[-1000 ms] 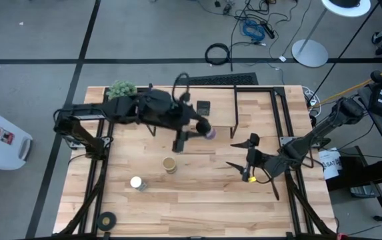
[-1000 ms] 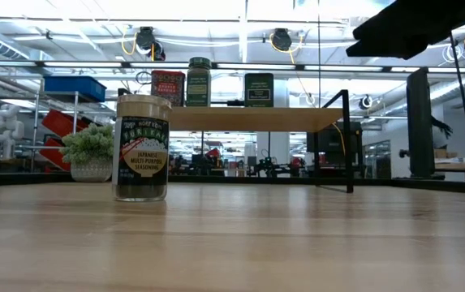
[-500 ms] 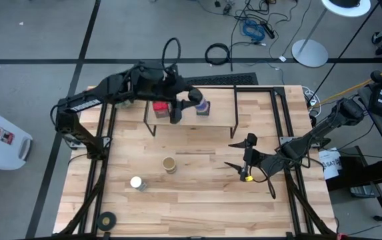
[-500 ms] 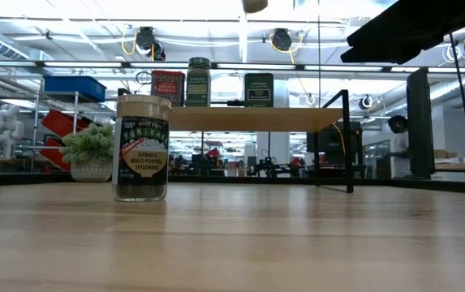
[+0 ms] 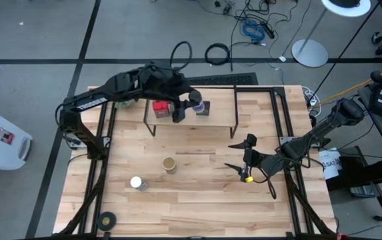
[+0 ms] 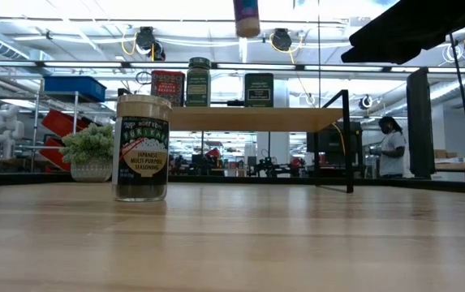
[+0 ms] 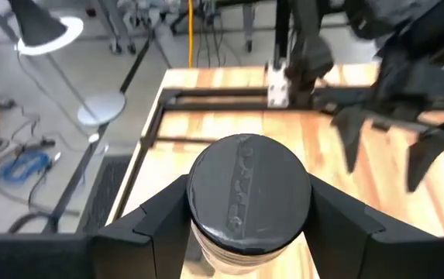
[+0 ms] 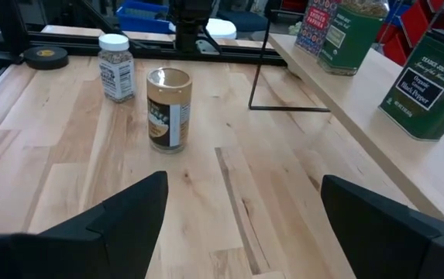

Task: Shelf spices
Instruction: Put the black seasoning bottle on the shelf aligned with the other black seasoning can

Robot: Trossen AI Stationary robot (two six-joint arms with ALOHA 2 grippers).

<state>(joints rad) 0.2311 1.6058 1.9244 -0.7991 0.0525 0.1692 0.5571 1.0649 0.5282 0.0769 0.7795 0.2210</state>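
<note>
The large light wooden tabletop (image 5: 197,193) carries the whole setup. Toward its far edge stands the low rack with a pale wooden top board and thin black metal legs (image 6: 252,118). Three containers rest on that board: a red rectangular tin (image 6: 168,88) at the left, a green-lidded jar (image 6: 199,82) just beside it, and a dark green square tin (image 6: 258,90) farther right.

The left arm reaches from the table's left side over the rack. The left gripper (image 5: 189,105) is clamped on a dark-lidded jar with a purple label (image 7: 249,198), one finger against each side of it. In the low view this jar (image 6: 247,16) hangs in the air above the board, apart from it, between the green-lidded jar and the dark green tin.

The right arm waits over the right part of the table. The right gripper (image 5: 244,160) has its jaws spread wide and empty, facing the middle of the table.

A tan-lidded glass jar of seasoning (image 5: 169,164) stands upright near the table's centre. A white-lidded jar (image 5: 137,183) stands upright nearer and to the left of it, well apart from the rack.

A fuzzy green plant ball in a white pot (image 6: 91,151) sits at the far left corner. A black tape roll (image 5: 107,218) lies at the near left edge.
</note>
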